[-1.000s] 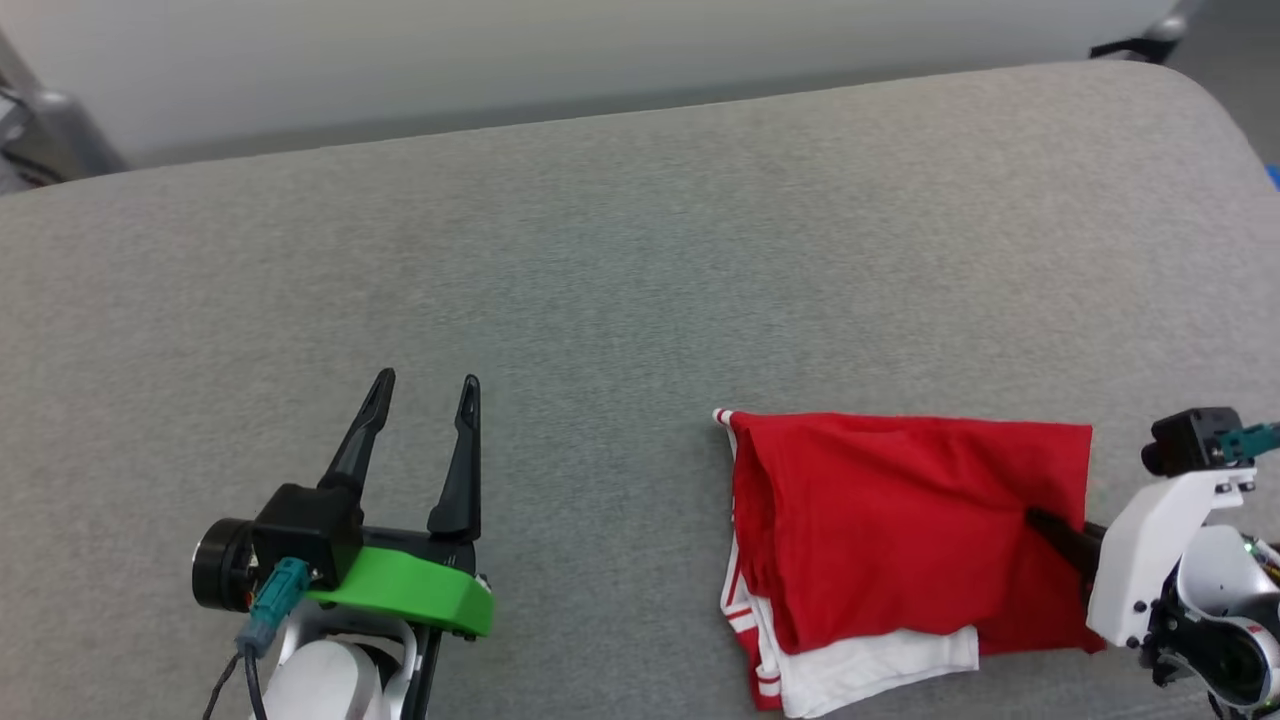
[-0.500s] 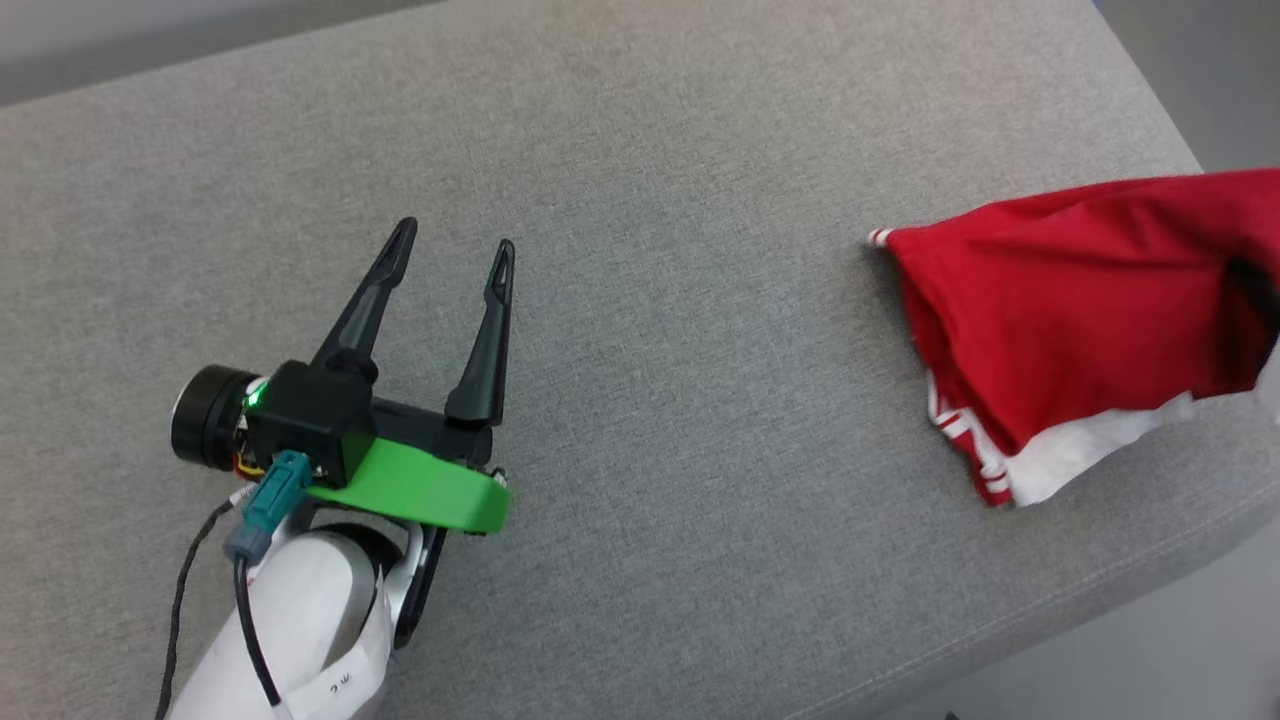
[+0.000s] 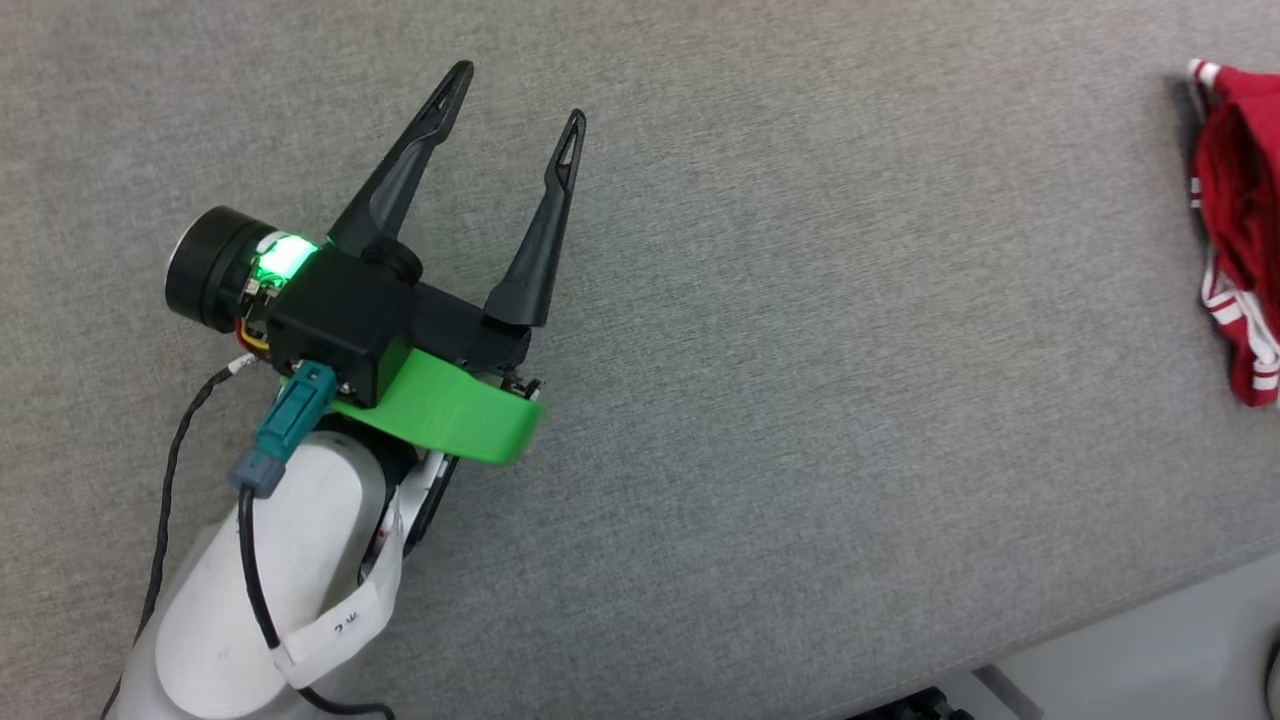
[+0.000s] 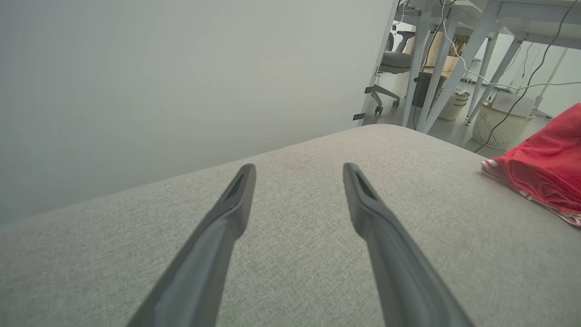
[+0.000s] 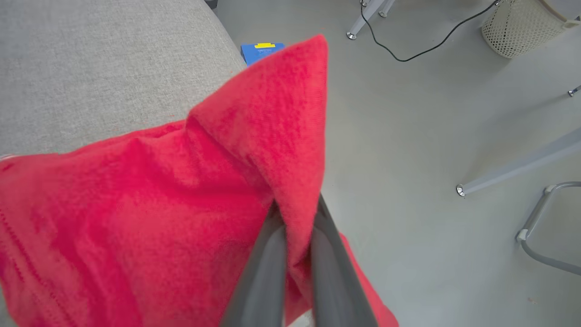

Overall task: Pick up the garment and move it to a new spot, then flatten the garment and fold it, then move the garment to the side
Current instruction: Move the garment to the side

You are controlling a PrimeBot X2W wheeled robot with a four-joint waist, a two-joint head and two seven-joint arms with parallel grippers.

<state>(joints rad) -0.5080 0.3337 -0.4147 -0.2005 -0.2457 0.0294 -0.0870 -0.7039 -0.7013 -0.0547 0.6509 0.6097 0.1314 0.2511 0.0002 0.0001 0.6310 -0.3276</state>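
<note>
Left, nearest you in the head view is one pale, rounded forearm (image 3: 255, 590) wrapped by one strip of white tape (image 3: 340, 628); its small dark marking is too tiny to read. One thin black cable (image 3: 250, 580) runs up the forearm to one teal plastic connector (image 3: 292, 415), beside one glossy green plastic collar (image 3: 450, 420) and one glowing green indicator light (image 3: 280, 255). Beyond these, your left gripper (image 3: 520, 93) has two long, tapered black fingers spread wide over the bare weave of the one grey, coarse-textured upholstered cushion (image 3: 800, 350); you see the same splay in the left wrist view (image 4: 298, 167). Well apart from it, at the cushion's right end, lies the one soft red jersey garment with red-and-white striped trim (image 3: 1235, 200), bunched in layers, with plain red cloth facing you. In the right wrist view, your right gripper (image 5: 297, 213) has its two grey fingers pinched narrow on a fold of the garment (image 5: 159, 195), pulling it up into a pointed peak. Farther off on the smooth grey floor (image 5: 408, 159) you have one blue box with a yellow label (image 5: 262, 50) whose text cannot be read, one loose black floor cable (image 5: 408, 55) and one cream woven basket (image 5: 522, 27).
</note>
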